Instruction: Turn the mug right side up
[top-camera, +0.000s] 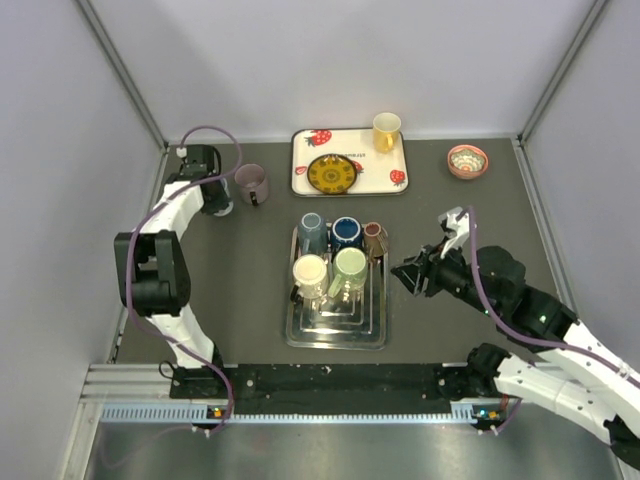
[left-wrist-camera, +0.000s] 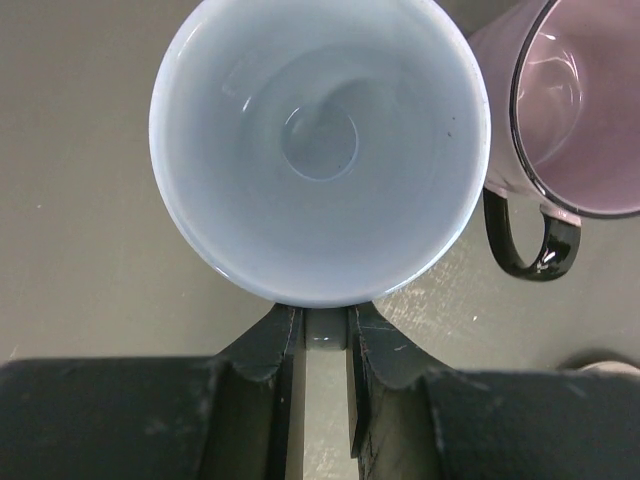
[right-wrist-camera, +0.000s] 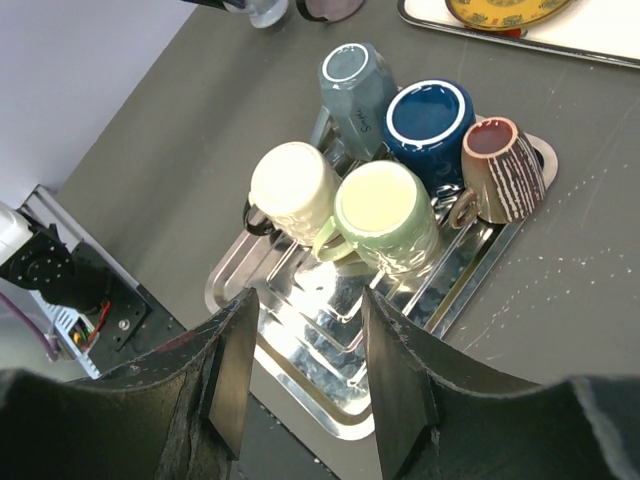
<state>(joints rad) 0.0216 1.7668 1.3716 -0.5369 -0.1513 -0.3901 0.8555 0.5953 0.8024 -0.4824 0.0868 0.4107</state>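
Note:
A pale blue mug (left-wrist-camera: 320, 150) stands mouth-up at the far left, next to an upright mauve mug (left-wrist-camera: 585, 100) with a black handle. My left gripper (left-wrist-camera: 325, 335) is shut on the pale mug's handle. From above, the left gripper (top-camera: 216, 196) hides most of that mug (top-camera: 224, 208), beside the mauve mug (top-camera: 250, 183). My right gripper (right-wrist-camera: 312, 385) is open and empty, hovering beside the metal tray (right-wrist-camera: 300, 330); from above it (top-camera: 407, 274) is just right of the tray (top-camera: 335, 335).
The metal tray holds several upturned mugs: grey-blue (top-camera: 312, 232), dark blue (top-camera: 346, 232), cream (top-camera: 310, 272), green (top-camera: 349, 268), and a tilted brown striped one (top-camera: 375, 238). A white strawberry tray (top-camera: 300, 165) at the back carries a yellow plate and yellow mug (top-camera: 386, 131). A patterned bowl (top-camera: 467, 160) sits back right.

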